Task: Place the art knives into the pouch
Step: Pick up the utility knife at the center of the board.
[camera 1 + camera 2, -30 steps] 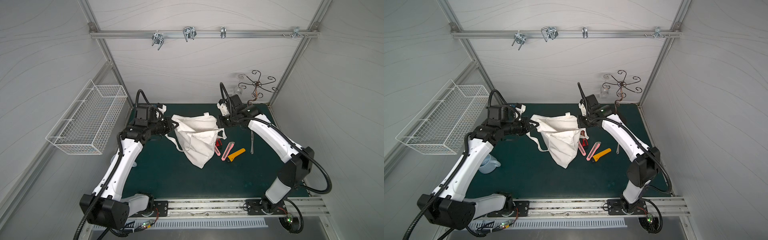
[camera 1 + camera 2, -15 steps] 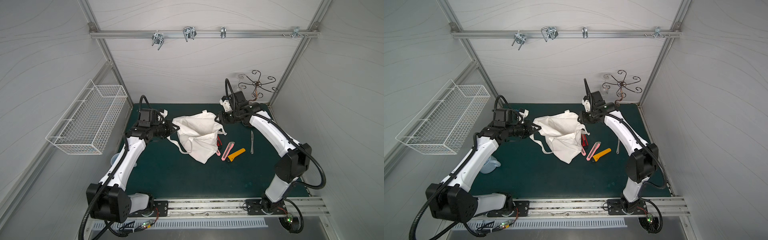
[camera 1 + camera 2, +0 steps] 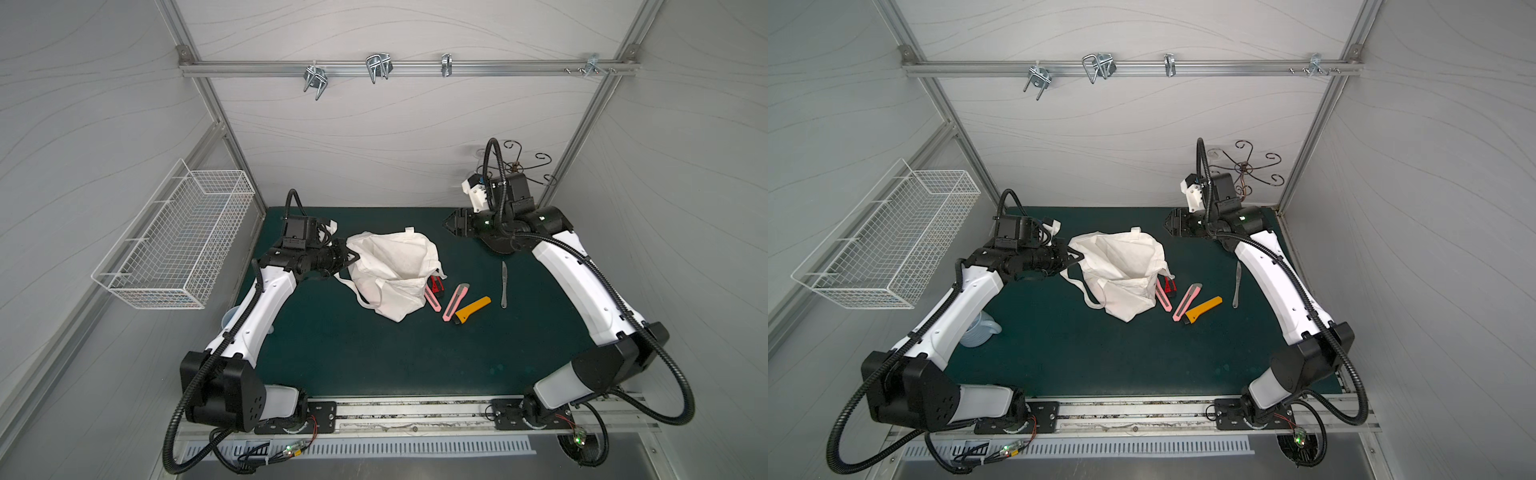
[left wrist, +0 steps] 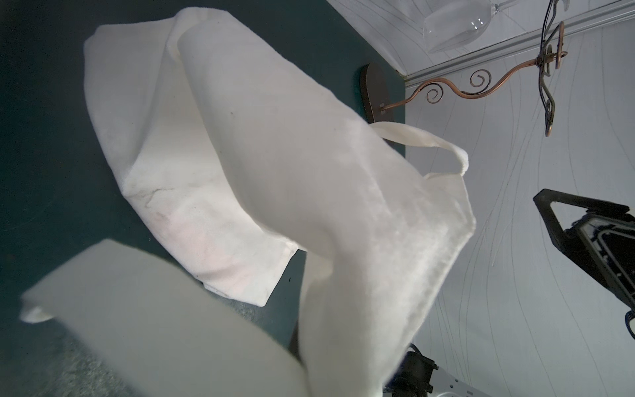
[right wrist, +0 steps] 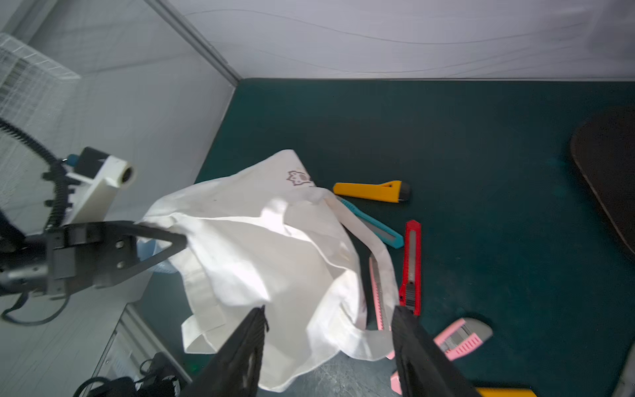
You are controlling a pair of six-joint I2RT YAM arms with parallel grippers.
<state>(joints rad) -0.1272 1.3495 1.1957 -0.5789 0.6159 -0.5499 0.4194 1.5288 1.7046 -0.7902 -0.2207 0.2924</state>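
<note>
Left fingers [image 5: 171, 237] pinch pouch [image 3: 395, 266] rim, right fingers [image 5: 412, 347] stand parted and empty; pouch contents hidden, cutters [image 3: 456, 301] lie outside it on worktop [image 3: 374, 353].

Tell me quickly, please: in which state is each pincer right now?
Left pincer: shut on the edge of the pouch.
Right pincer: open, holding nothing.

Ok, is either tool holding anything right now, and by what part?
The left tool pinches the pouch by its opening's edge; the right tool is open, holding nothing.
</note>
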